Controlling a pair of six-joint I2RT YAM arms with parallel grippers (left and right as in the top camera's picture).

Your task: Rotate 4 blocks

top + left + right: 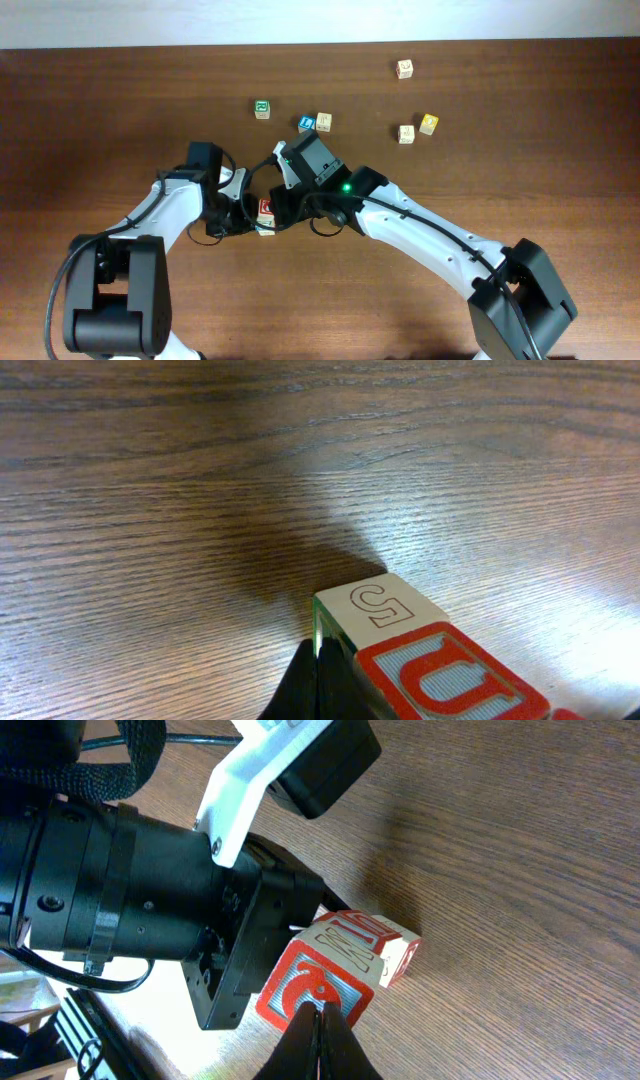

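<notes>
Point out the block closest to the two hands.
The red-faced block, right at the tips of the shut left hand and right hand. Every other block, even the nearby blue-faced cube, lies well clear of both.

My left arm and right arm have white link shells and black joint housings, with black cables at the wrists (a green light glows on the right one). My left gripper is black, topped by a white bracket.

A pale-wood alphabet block with a red U face is seen low on the right of the wood-grain surface. Its near edge is met by the closed left gripper.
</notes>
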